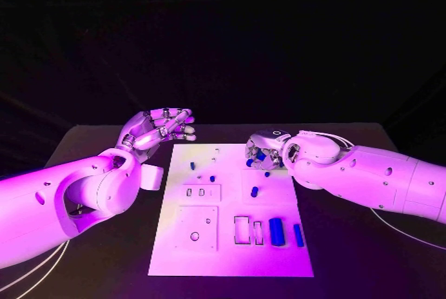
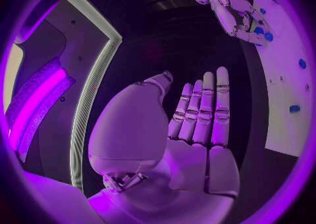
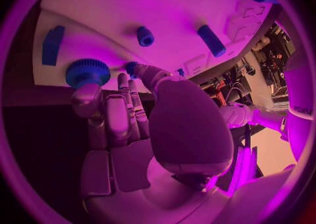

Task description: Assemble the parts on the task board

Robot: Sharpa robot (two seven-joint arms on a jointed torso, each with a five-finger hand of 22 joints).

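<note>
Two silver many-fingered hands flank the white task board [image 1: 232, 247]: the left hand [image 1: 160, 130] hovers beside it, fingers loosely apart and empty, while the right hand [image 1: 267, 149] reaches for a blue round knurled part [image 3: 87, 71] over its far edge, probably for seating.

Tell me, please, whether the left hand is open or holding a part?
Open. The left hand holds nothing: its fingers lie straight with a bare palm, and the head view shows it raised beside the board, off the parts.

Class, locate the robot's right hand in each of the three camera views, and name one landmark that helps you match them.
Head view: right hand over the task board's far right part.
Left wrist view: right hand near the board.
Right wrist view: right hand fills the middle.
Shared landmark: the white board.
</note>
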